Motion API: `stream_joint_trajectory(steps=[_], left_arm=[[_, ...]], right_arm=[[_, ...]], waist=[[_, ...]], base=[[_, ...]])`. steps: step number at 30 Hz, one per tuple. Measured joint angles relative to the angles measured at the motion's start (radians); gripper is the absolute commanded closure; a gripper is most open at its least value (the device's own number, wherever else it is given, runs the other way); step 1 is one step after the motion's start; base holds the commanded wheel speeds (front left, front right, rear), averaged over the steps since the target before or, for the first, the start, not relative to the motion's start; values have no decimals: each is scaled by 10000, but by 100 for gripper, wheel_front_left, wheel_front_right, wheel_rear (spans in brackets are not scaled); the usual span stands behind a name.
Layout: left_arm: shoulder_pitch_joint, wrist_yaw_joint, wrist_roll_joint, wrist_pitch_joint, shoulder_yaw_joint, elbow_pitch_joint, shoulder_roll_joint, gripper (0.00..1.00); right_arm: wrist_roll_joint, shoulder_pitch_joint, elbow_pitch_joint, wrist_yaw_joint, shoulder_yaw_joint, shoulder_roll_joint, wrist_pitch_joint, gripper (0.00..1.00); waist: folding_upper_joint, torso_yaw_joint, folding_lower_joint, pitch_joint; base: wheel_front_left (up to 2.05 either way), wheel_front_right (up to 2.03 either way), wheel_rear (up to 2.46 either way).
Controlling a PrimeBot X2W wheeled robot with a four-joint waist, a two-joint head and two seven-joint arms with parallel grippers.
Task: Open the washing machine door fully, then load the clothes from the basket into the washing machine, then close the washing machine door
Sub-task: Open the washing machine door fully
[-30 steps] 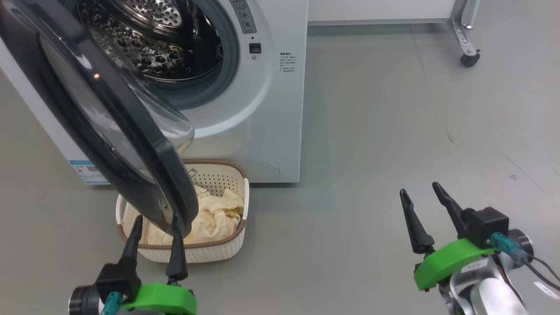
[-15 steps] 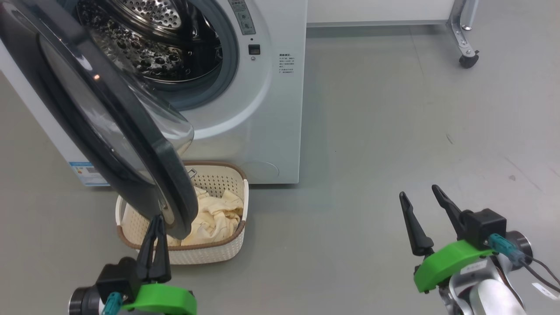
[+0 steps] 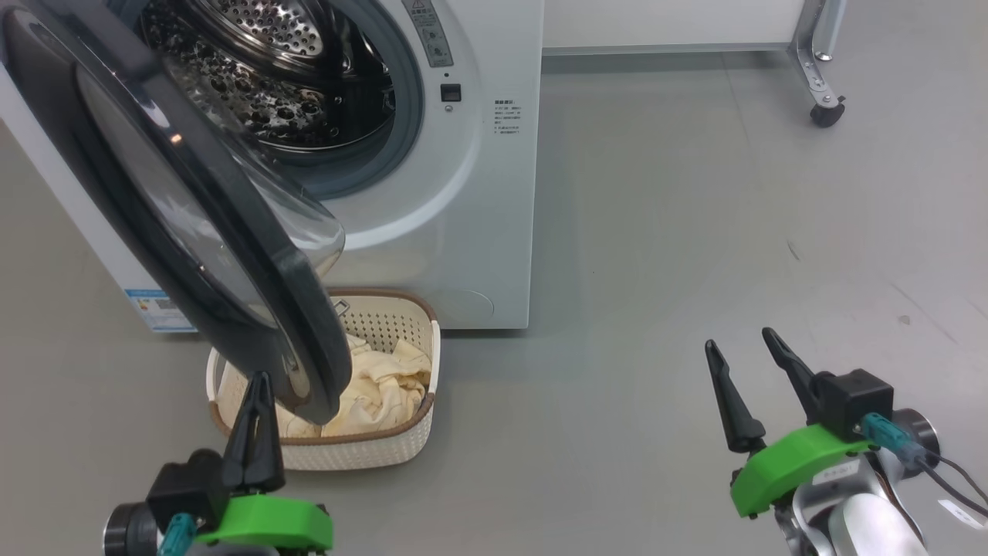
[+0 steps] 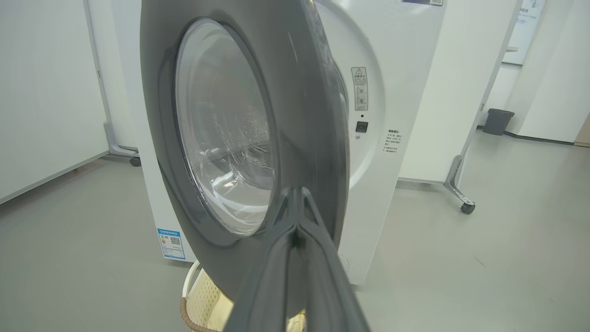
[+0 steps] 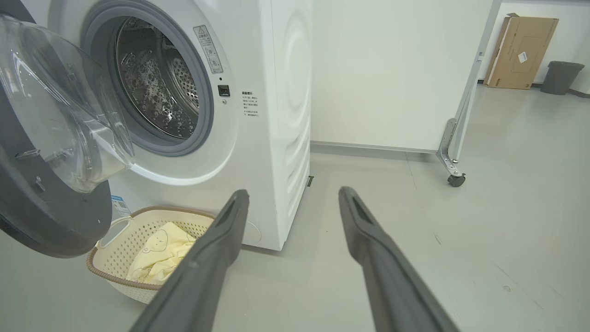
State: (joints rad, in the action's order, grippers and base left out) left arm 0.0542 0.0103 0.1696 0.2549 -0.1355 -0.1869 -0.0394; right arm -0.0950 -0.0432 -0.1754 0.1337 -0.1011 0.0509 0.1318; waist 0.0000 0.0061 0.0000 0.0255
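The door [image 3: 193, 232] stands half open, its lower rim hanging over the basket [image 3: 370, 455]. The basket sits on the floor against the machine's [image 3: 478, 193] front, with the clothes [image 3: 378, 386] inside. The left gripper [image 3: 257, 390] has its fingers pressed together on nothing, tips just beside that rim, probably as one blunt prod to swing it wider. The right gripper [image 3: 739, 340] hangs spread, well apart over the floor.
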Motion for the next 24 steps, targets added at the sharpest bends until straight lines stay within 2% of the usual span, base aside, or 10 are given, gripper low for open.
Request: stream_joint_trajectory(steps=[6, 16, 24], left_arm=[[219, 221, 2, 2, 704, 355, -13, 100], [1647, 610, -12, 2, 1551, 1365, -104, 100], [2843, 784, -186, 15, 1202, 1705, -109, 100]], right_arm=[[0, 0, -15, 0, -4, -2, 15, 0], [-2, -2, -119, 0, -31, -4, 92, 0], [0, -9, -144, -2, -46, -6, 102, 0]], waist=[[0, 32, 0, -20], [0, 2, 0, -85], [0, -25, 0, -168]], base=[[0, 0, 0], [0, 0, 0], [0, 0, 0]])
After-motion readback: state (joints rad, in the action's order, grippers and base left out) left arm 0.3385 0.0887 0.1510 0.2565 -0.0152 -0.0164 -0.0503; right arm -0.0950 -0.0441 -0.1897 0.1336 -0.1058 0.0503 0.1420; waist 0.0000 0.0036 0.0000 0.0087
